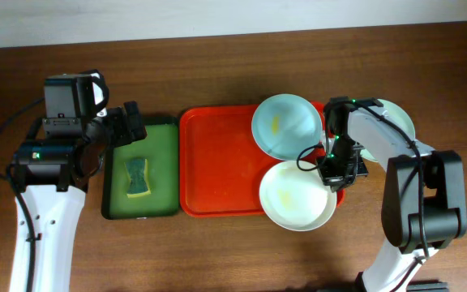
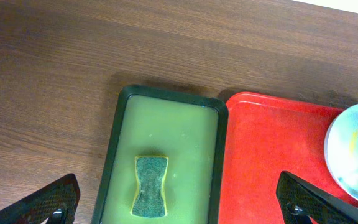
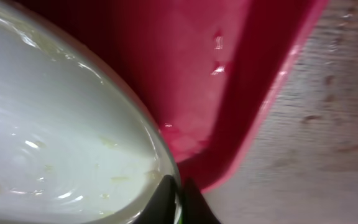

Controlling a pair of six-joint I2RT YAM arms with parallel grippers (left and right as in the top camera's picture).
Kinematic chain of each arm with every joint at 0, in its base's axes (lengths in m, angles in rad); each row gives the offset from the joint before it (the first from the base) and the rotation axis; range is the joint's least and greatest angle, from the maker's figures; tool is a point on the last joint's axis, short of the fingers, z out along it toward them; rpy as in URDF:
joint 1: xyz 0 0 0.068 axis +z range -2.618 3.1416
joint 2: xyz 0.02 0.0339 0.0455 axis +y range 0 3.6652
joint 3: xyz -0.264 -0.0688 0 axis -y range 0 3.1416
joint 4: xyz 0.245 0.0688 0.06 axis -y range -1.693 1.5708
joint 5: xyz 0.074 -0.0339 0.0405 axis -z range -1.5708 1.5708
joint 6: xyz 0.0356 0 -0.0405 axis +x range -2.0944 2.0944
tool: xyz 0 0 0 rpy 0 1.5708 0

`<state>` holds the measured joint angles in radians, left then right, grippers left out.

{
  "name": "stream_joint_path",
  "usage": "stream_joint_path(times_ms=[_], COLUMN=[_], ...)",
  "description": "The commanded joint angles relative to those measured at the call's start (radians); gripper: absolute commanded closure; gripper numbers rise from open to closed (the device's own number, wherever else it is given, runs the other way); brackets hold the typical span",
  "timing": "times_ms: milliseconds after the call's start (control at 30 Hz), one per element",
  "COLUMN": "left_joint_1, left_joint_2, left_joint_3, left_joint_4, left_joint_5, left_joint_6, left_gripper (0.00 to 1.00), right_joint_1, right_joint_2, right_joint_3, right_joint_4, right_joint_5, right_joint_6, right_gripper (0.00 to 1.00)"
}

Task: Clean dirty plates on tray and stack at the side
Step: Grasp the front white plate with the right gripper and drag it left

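Note:
The red tray (image 1: 217, 162) lies mid-table. A mint-blue plate (image 1: 286, 126) with a yellow smear sits at its back right, and a white plate (image 1: 294, 199) with pale smears overhangs its front right corner. Another mint-blue plate (image 1: 400, 122) lies on the table right of the tray, partly hidden by my right arm. My right gripper (image 1: 331, 174) is shut on the white plate's right rim; the right wrist view shows the fingers (image 3: 179, 193) pinching the rim of the plate (image 3: 61, 130) over the tray's corner (image 3: 229, 74). My left gripper (image 2: 178, 180) is open and empty above the sponge.
A dark green tray (image 1: 108, 186) holding a green-and-yellow sponge (image 1: 139, 177) stands just left of the red tray. In the left wrist view the sponge (image 2: 150, 185) lies in the green tray (image 2: 114, 155), with the red tray (image 2: 272, 143) alongside. Brown wooden table (image 3: 328, 124) surrounds them.

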<state>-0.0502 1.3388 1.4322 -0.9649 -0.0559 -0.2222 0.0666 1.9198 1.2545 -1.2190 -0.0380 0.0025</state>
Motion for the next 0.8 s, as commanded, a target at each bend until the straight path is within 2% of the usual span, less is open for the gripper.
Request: stream_joint_path(times_ms=[0, 233, 367, 467, 533, 567, 600, 633, 667, 700, 767], left_joint_1=[-0.004, -0.004, -0.004, -0.004, -0.004, -0.004, -0.004, -0.004, -0.004, -0.004, -0.004], left_joint_2=[-0.008, -0.008, -0.008, -0.008, -0.008, -0.008, -0.008, -0.008, -0.008, -0.008, -0.008], left_joint_3=[0.004, 0.004, 0.004, 0.004, 0.004, 0.004, 0.004, 0.004, 0.004, 0.004, 0.004], left_joint_4=[0.002, 0.002, 0.002, 0.002, 0.002, 0.001, 0.001, 0.001, 0.002, 0.001, 0.001], left_joint_5=[0.008, 0.008, 0.008, 0.008, 0.008, 0.008, 0.008, 0.008, 0.008, 0.008, 0.008], left_joint_6=[-0.002, -0.002, -0.002, -0.002, -0.002, -0.002, -0.002, -0.002, -0.002, -0.002, -0.002], left_gripper=[0.01, 0.01, 0.01, 0.01, 0.01, 0.01, 0.01, 0.01, 0.01, 0.01, 0.01], right_joint_1=[0.005, 0.006, 0.041, 0.138, 0.233, 0.265, 0.281, 0.280, 0.274, 0.266, 0.247], right_joint_2=[-0.004, -0.004, -0.004, -0.004, -0.004, -0.004, -0.005, -0.006, -0.012, -0.014, -0.014], right_joint_3=[-0.006, -0.006, -0.006, -0.006, -0.006, -0.006, -0.002, 0.024, 0.084, 0.130, 0.173], right_joint_4=[-0.005, 0.004, 0.070, 0.198, 0.371, 0.432, 0.469, 0.443, 0.359, 0.280, 0.151], right_joint_5=[-0.157, -0.442, -0.554, -0.553, -0.552, -0.541, -0.544, -0.561, -0.552, -0.513, -0.337], right_joint_6=[0.005, 0.005, 0.021, 0.170, 0.344, 0.381, 0.381, 0.380, 0.307, 0.261, 0.255], right_gripper=[0.96, 0.96, 0.96, 0.96, 0.96, 0.96, 0.94, 0.84, 0.72, 0.66, 0.60])
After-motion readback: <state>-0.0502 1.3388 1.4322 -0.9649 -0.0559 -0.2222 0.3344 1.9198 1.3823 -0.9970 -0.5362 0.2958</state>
